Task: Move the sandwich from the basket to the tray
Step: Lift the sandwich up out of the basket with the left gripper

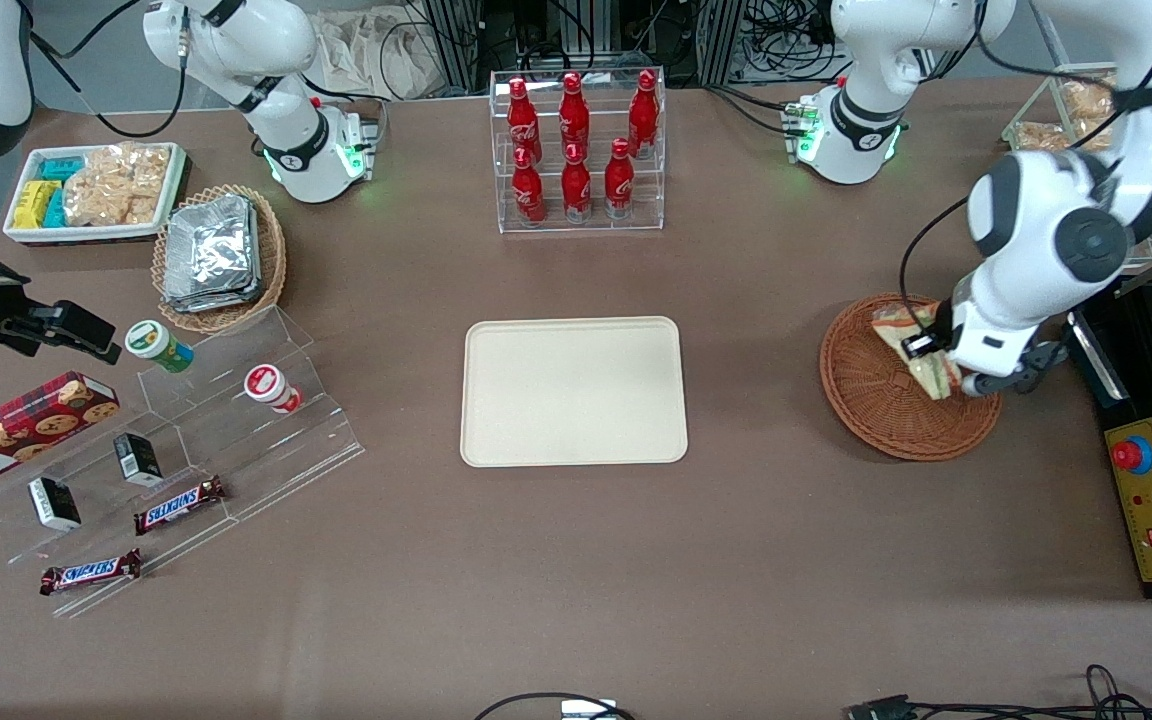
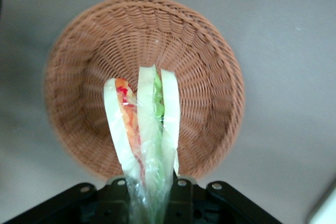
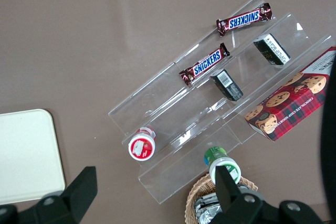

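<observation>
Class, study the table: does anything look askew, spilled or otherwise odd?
Nothing is spilled or damaged. On the clear stepped rack, the green-lidded cup and red-lidded cup stand upright. The gripper holds the sandwich above the basket; the tray is bare.

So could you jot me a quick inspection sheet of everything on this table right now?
Surface: brown table.
Job's things: sandwich held above the basket, lifted off its floor; tray bare, at the table's middle.
Clutter: cola bottles in a clear rack; Snickers bars, cookie box and small tubs on a clear stepped stand; foil packets in a lighter basket.
Grippers: pincer shut on the sandwich, above the basket.
Cables: some at the table edge nearest the front camera.
Surroundings: control box with a red button.
</observation>
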Robot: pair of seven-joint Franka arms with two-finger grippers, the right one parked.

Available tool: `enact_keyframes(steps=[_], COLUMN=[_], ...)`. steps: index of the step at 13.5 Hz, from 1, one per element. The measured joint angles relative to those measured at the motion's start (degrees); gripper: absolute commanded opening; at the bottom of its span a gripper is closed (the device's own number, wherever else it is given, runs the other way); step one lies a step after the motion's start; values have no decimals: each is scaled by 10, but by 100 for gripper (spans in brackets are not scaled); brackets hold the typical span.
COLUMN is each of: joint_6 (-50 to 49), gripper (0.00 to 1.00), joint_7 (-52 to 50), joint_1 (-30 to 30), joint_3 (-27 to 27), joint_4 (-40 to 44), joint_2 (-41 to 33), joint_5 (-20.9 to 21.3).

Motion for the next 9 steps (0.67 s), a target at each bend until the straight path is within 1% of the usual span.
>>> enact_keyframes(steps=[2, 5, 7, 9], joint_6=[-108, -235, -273, -285], gripper=[6, 6, 7, 7], joint_7=[0, 1, 12, 22], joint_1=[-5, -9, -10, -9], joint_3=[-4, -19, -36, -58], joint_4=[91, 221, 286, 310], joint_2=[-9, 1, 13, 23], joint_5=[0, -1, -1, -2])
